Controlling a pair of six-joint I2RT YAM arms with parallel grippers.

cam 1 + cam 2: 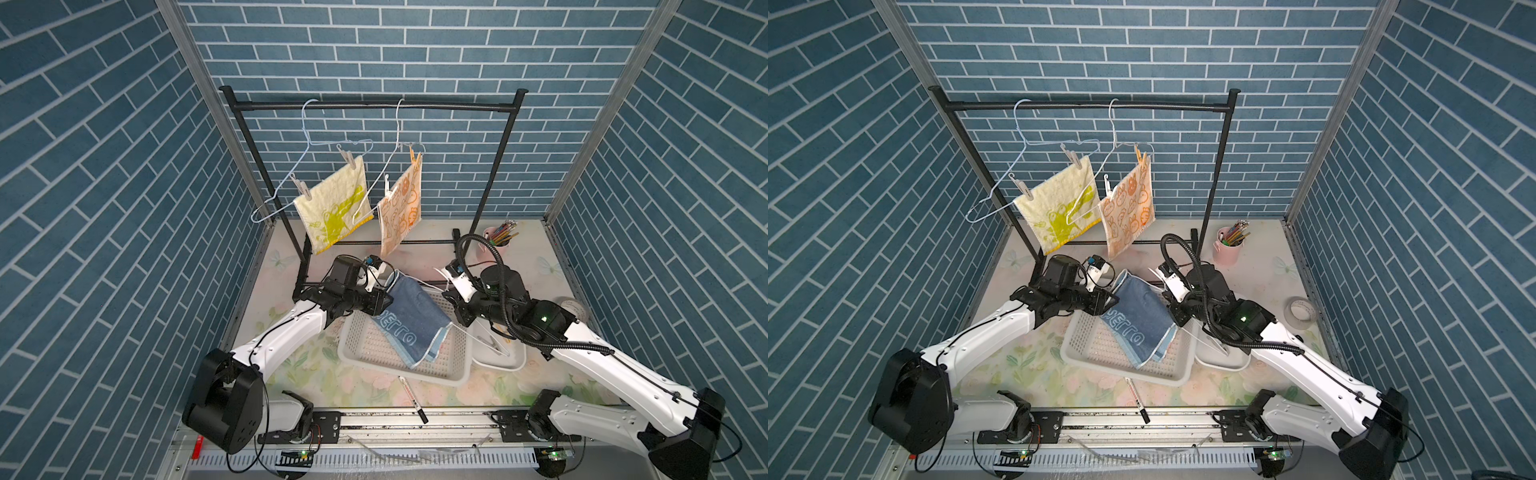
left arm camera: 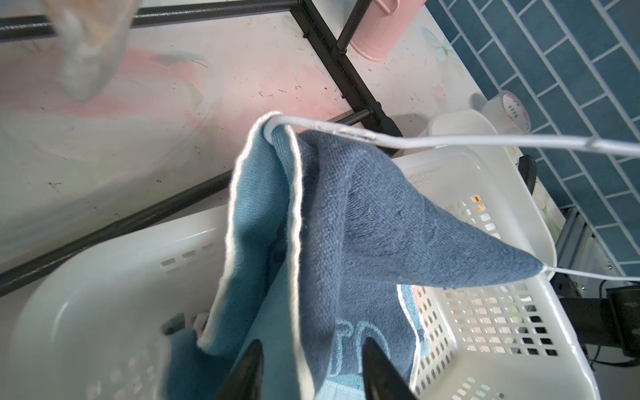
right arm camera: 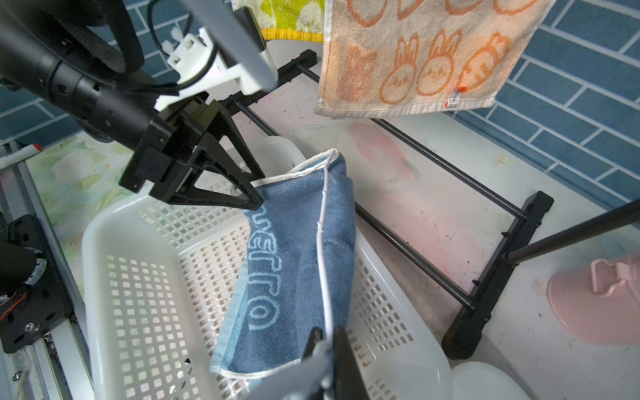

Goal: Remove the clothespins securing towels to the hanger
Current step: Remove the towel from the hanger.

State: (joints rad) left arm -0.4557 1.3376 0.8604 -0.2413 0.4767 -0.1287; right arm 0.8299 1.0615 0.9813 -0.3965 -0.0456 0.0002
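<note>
A blue towel [image 1: 413, 318] with white lettering drapes over a white wire hanger [image 3: 323, 242] above the white basket [image 1: 457, 370]. No clothespin shows on it. My right gripper [image 3: 327, 337] is shut on the hanger's neck by its hook. My left gripper [image 2: 311, 346] is open, its jaws straddling the towel's edge [image 3: 260, 190]. On the rack, grey clothespins [image 1: 348, 159] [image 1: 301, 189] pin the yellow towel [image 1: 332, 208] to its hanger. A tan clothespin [image 1: 413, 156] and a white one [image 1: 388, 189] pin the orange towel [image 1: 401, 208].
The black rack [image 1: 374, 107] stands at the back, its foot bars [image 3: 415, 249] on the table just behind the basket. A small white tray [image 1: 515, 361] sits right of the basket. A pink pencil cup [image 1: 496, 245], a tape roll [image 1: 1300, 311] and a marker [image 1: 411, 399] lie around.
</note>
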